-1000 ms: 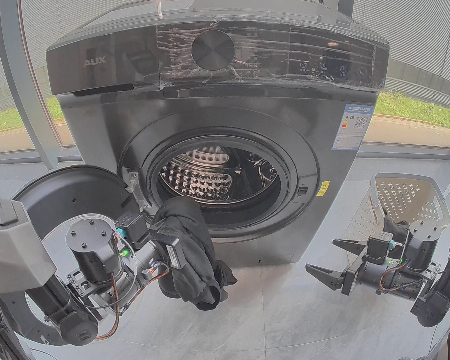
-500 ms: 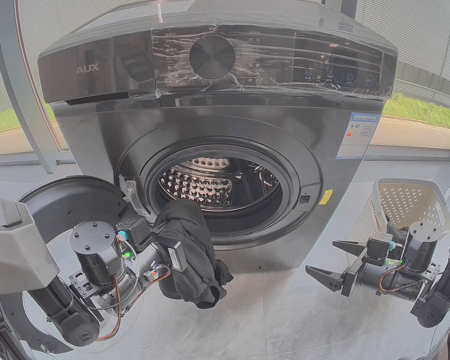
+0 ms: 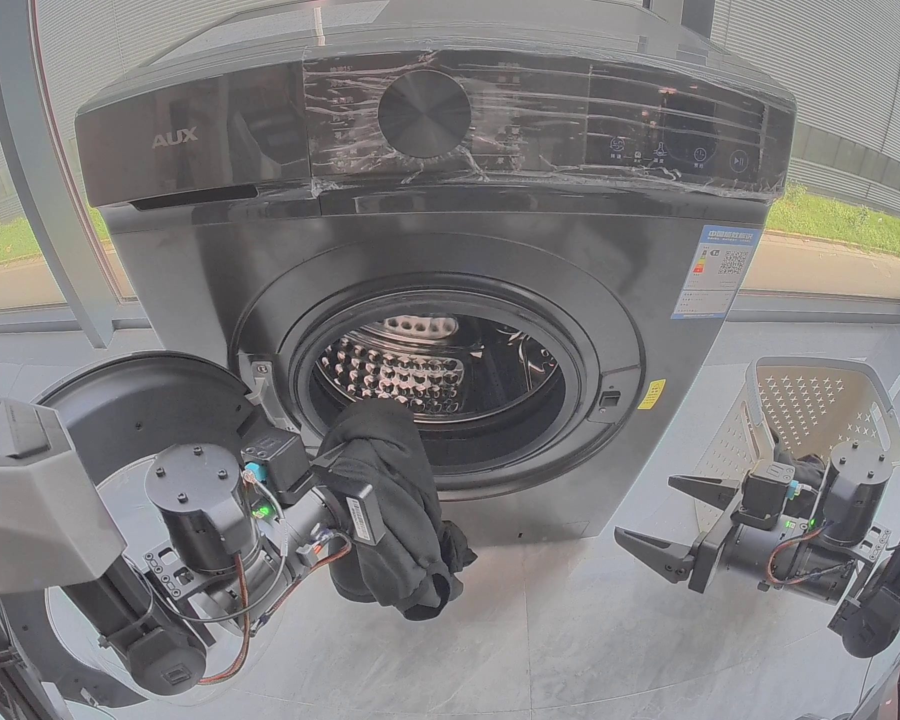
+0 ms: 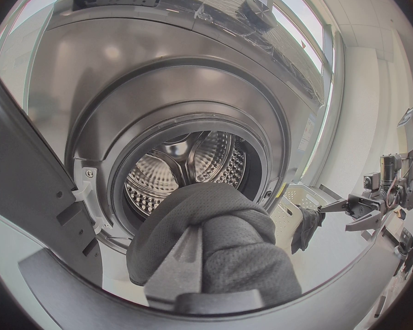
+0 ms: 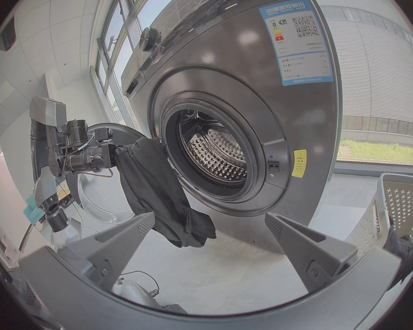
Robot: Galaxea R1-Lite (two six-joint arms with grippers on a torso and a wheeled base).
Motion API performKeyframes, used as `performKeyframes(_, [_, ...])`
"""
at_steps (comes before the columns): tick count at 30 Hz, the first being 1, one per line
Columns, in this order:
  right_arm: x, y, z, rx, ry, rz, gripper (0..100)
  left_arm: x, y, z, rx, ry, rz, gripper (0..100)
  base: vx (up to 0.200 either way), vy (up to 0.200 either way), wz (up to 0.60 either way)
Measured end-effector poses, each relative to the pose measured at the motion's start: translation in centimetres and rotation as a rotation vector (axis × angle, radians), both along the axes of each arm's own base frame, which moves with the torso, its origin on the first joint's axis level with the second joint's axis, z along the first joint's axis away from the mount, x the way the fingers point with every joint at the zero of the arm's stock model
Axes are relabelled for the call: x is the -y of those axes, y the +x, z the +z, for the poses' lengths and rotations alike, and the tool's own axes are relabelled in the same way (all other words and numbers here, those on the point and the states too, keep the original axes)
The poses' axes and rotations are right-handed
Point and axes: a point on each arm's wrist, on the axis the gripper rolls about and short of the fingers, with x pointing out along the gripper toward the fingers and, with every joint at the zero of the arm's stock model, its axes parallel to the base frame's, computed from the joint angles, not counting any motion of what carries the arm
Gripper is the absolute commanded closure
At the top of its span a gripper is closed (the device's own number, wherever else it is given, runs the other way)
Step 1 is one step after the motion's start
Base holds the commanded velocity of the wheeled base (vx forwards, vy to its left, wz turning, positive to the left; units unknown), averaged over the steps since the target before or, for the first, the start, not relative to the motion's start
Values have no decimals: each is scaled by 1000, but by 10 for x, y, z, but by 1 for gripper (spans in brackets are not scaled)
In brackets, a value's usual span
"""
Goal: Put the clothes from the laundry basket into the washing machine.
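Stretching forward low on the robot's left, the left gripper tilts up toward the lower rim of the washing machine's open drum, its fingers clamped on a black garment that drapes toward the floor. A blue-and-white label and a yellow sticker mark the machine's front, their print too small to read. The right gripper hangs level beside the laundry basket, fingers spread wide on nothing; dark clothing lies in the basket.

— Where is the black garment hanging?
— It's drooping, bunched, just before the grey washing machine's open mouth. Another dark piece is sitting in the white laundry basket.
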Motion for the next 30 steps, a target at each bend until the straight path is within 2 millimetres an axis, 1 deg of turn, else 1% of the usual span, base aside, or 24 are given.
performKeyframes(8, [-5, -5, 0, -6, -2, 28, 0, 7, 12, 3, 31, -17, 14, 100, 0, 0, 0])
performKeyframes(15, [-4, -7, 0, -10, -2, 31, 0, 12, 15, 1, 31, -17, -6, 100, 0, 0, 0])
performKeyframes(19, [-4, -8, 0, -9, -2, 33, 0, 12, 18, -2, 24, -16, -59, 100, 0, 0, 0])
performKeyframes(23, [-5, -8, 0, -10, -1, 33, 0, 11, 23, -5, 15, -16, -90, 100, 0, 0, 0])
performKeyframes(30, [-4, -9, 0, -10, 0, 32, 0, 13, 34, -8, 12, -41, -76, 100, 0, 0, 0])
